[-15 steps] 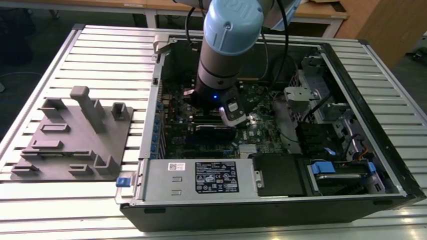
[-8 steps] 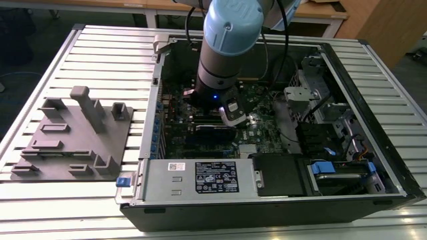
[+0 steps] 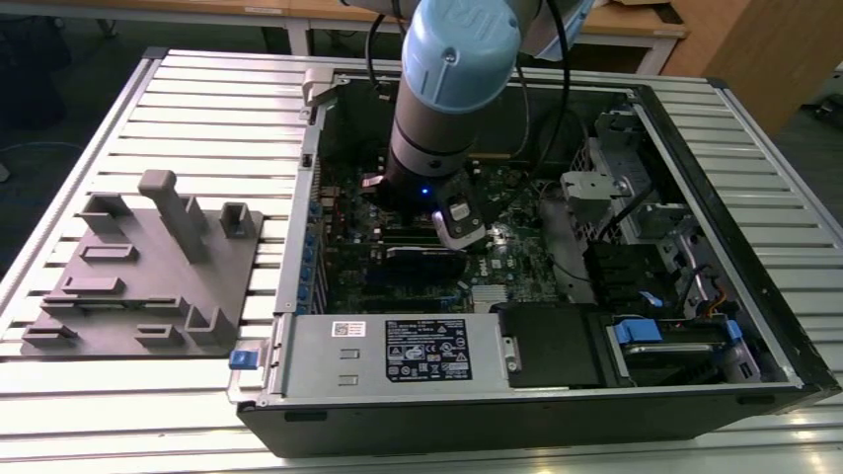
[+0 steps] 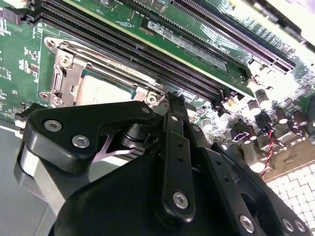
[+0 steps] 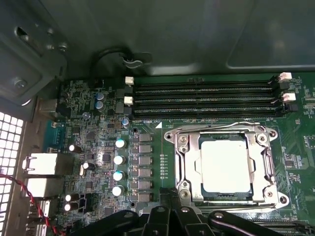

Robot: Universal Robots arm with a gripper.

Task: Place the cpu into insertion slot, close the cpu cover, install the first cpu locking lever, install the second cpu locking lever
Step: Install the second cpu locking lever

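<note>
The slatted worktop (image 3: 158,415) is carrying an open computer case (image 3: 737,326), and a grey fixture plate (image 3: 145,286) is lying beside it on the exterior view's left. Inside the case a green circuit board (image 5: 147,105) is being worked over by the arm (image 3: 448,89), which is reaching down into the middle of the case. On the board, the insertion slot (image 5: 179,147) is sitting just beside the long black memory slots (image 5: 202,101).

In both wrist views the cpu (image 5: 225,168) is seen lying flat in the slot, and the cpu cover (image 5: 268,164) is lying down around it, with the chip's silver top showing through its window. The placing and cover steps are therefore judged done; the locking-lever steps are judged to be in hand. A thin wire lever (image 5: 216,125) is seen running along the slot's edge; whether it is latched cannot be told.

The claw (image 5: 170,209) is hanging just beside the slot's edge, holding nothing, and its fingers (image 5: 162,219) appear drawn close together.
</note>
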